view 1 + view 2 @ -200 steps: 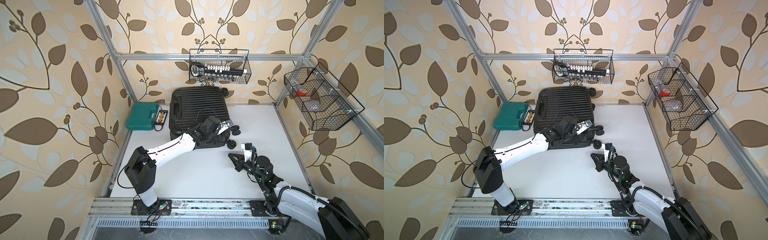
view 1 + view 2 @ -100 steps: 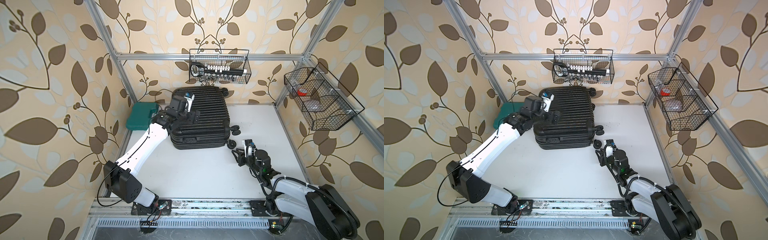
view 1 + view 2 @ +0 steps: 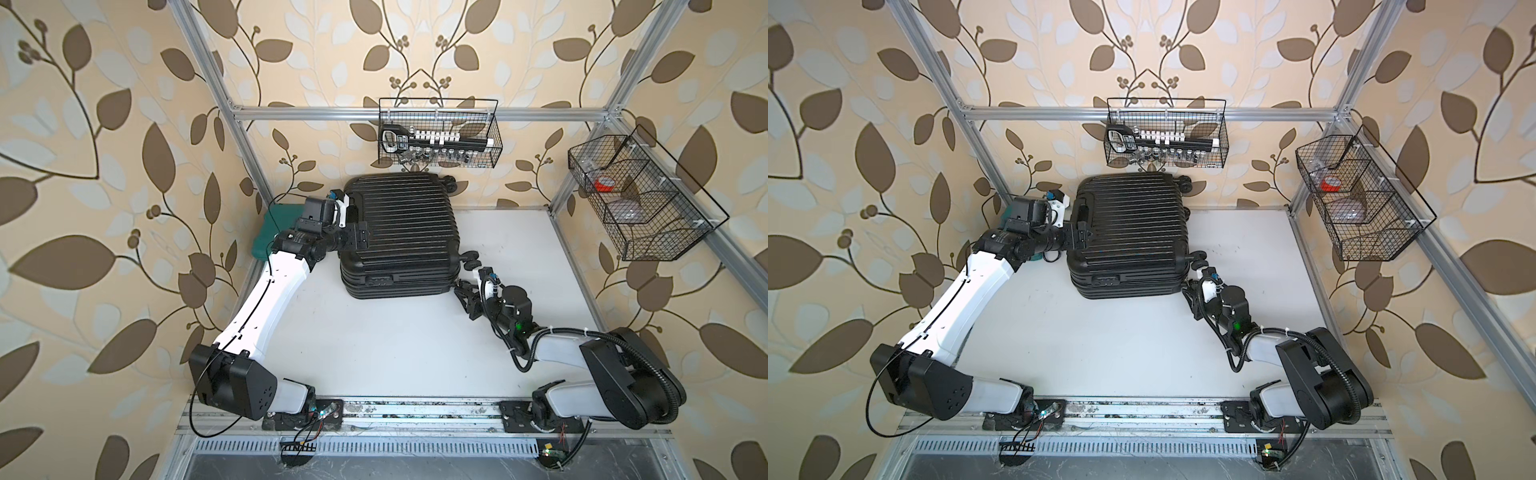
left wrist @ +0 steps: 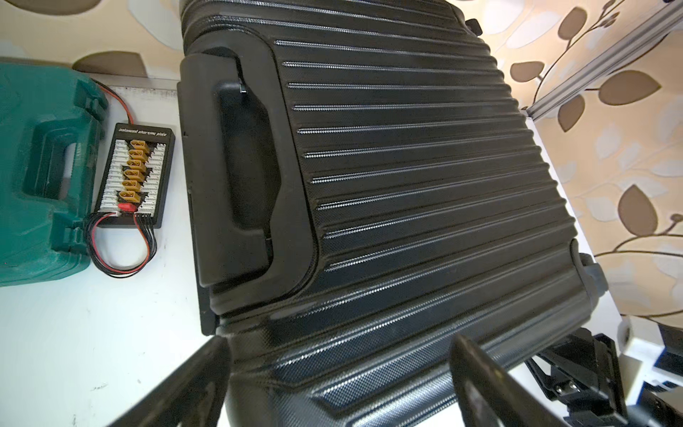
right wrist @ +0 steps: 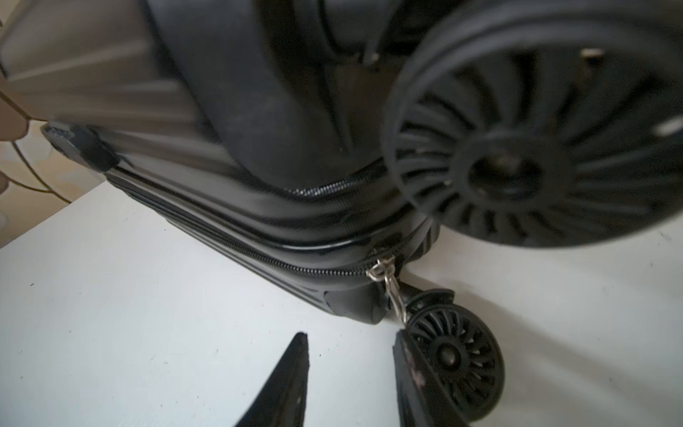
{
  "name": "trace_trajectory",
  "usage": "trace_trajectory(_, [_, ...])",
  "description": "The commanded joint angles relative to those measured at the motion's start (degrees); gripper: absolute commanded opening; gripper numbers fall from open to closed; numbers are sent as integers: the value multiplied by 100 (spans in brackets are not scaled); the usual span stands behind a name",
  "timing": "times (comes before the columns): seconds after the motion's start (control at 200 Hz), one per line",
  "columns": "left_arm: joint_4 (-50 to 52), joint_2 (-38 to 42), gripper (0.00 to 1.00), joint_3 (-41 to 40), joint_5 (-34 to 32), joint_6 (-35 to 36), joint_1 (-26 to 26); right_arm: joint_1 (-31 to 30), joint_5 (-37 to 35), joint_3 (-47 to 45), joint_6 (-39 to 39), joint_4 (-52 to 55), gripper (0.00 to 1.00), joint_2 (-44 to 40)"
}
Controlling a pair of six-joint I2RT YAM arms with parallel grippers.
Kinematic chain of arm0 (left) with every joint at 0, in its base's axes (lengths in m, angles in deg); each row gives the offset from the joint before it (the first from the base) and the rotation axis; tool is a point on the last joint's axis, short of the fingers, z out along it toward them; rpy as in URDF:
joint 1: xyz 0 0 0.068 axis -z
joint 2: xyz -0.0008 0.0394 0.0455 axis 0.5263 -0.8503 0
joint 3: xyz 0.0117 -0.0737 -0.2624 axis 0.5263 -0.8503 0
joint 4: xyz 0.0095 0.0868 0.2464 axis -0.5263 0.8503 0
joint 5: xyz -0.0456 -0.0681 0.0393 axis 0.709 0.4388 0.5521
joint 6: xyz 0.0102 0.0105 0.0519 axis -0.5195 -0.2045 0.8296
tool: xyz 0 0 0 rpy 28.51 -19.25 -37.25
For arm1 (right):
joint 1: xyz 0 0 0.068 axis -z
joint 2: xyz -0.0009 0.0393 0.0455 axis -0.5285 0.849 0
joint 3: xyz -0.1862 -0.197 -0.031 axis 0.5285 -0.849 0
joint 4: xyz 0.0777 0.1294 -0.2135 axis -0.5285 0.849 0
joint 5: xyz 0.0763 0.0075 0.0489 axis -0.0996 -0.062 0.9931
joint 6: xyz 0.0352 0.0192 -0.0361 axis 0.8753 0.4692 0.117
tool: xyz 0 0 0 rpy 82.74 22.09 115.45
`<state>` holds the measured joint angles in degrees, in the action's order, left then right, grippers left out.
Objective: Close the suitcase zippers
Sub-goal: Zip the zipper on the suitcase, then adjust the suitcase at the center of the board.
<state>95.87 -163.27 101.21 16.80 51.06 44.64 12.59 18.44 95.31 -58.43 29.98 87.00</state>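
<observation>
Closest to you, your right gripper (image 5: 351, 338) is down low over the worktop (image 3: 395, 345), at the suitcase's near corner on the wheel side. Its jaws are partly open with nothing between them, just bare white worktop. One fingertip (image 5: 408, 369) sits just beside the small wheel (image 5: 456, 356). The silver pull (image 5: 388, 286) dangles right above that fingertip, and I can't tell if they touch. The zippers (image 5: 266, 258) show as a thin black track along the side seam, running up to that pull at the corner. The wrist view is blurry higher up, so I can't tell how much of the seam is zipped.

The suitcase (image 3: 399, 232) lies flat, ribbed shell up, against the far edge of the worktop, a bit left of centre. Its wheels point toward the right edge and its handle (image 4: 240, 177) toward the left edge.

Your left gripper (image 4: 340, 342) is over the suitcase's left end near the handle. Its jaws are spread wide with ribbed shell showing between them, not clamped on anything.

Past that, the far left corner has a teal case (image 4: 37, 166), with a charging board (image 4: 135, 173) between it and the suitcase. A back basket (image 3: 438, 133) hangs beyond the far edge, and a side basket (image 3: 640, 199) hangs past the right edge.
</observation>
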Motion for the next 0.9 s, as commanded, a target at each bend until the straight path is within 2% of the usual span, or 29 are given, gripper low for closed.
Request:
trace_trajectory(0.0, [53,268,94,-13,302,-109,-71,8,-40,198,-27,-286,38,202])
trace_trajectory(0.175, [106,243,94,5,358,-93,-115,10,-176,295,82,-426,34,497])
trace_trajectory(0.4, [184,242,94,22,380,-35,-137,12,-345,476,105,-491,24,795])
trace_trajectory(0.695, [258,234,94,49,368,31,-168,14,-446,662,74,-541,22,1163])
trace_trajectory(0.785, [277,229,94,48,381,44,-181,14,-595,670,132,-565,19,1227])
trace_trajectory(0.895, [299,230,94,53,377,51,-190,15,-459,693,75,-613,15,1328])
